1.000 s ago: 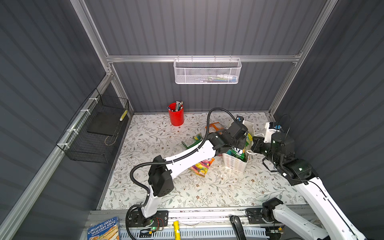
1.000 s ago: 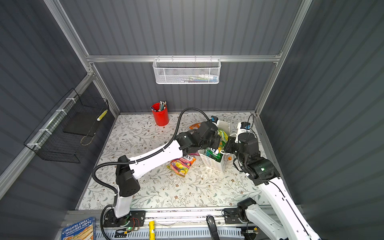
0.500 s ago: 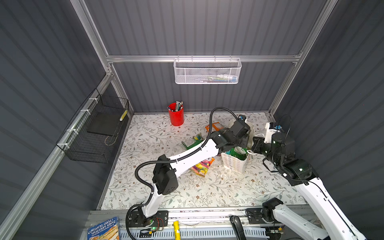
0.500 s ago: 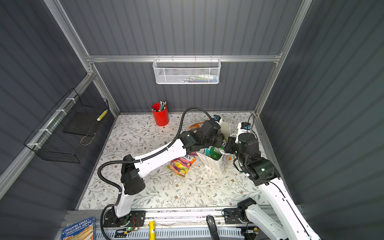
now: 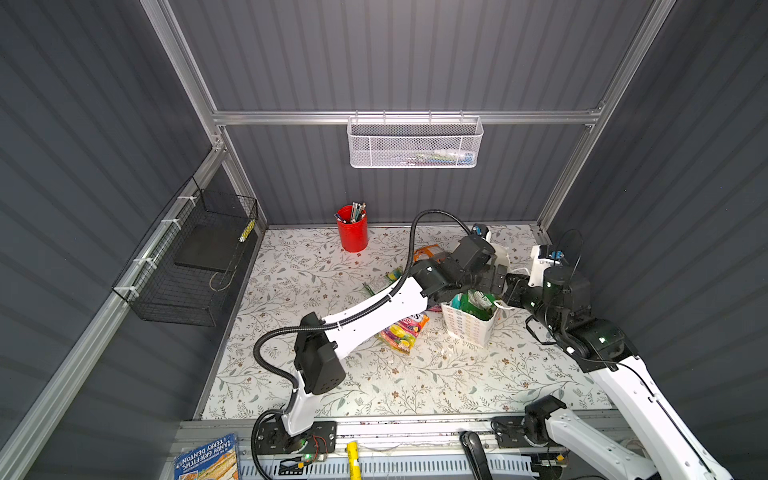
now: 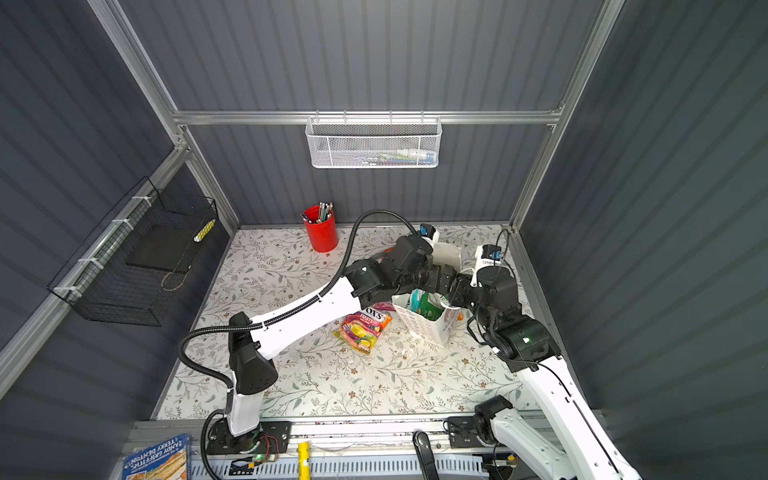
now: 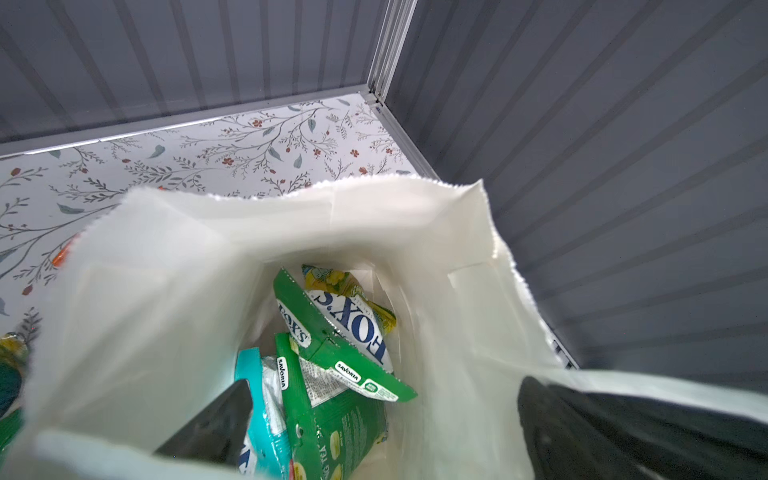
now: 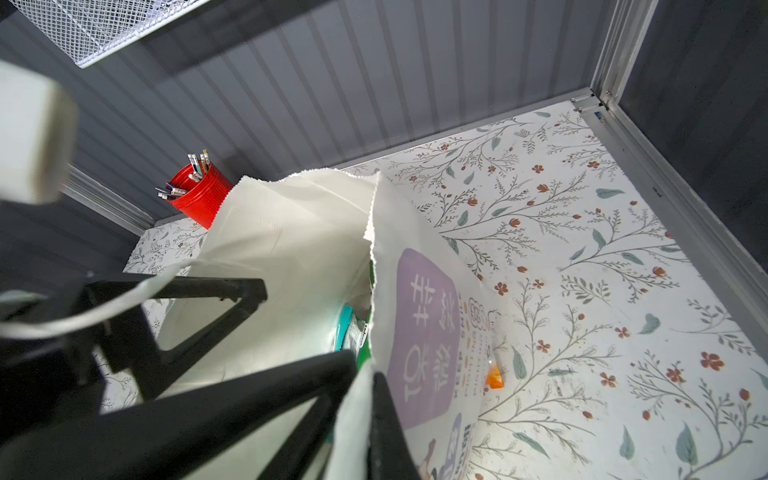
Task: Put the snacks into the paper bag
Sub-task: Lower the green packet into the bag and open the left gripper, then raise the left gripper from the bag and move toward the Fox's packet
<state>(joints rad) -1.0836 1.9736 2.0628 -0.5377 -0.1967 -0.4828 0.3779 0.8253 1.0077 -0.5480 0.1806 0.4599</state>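
A pink-yellow packet [image 5: 401,332] lies on the table [image 5: 415,386] at nine o'clock from the paper bag [image 5: 469,328], its far end hidden under the left arm [image 5: 374,311]. The left gripper [image 5: 494,277] is spread wide over the bag's mouth and grips nothing. A green packet [image 7: 336,415] and a teal packet [image 7: 259,419] lie inside. The right gripper [image 8: 363,370] pinches the bag's rim. An orange packet [image 5: 426,252] lies at eleven o'clock, with a red cup [image 5: 352,232] beyond it.

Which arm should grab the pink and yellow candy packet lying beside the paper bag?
Left. The left gripper is open and empty over the paper bag, and the pink-yellow packet lies on that arm's side of it. The right gripper is shut on the bag's rim, probably to hold it open.
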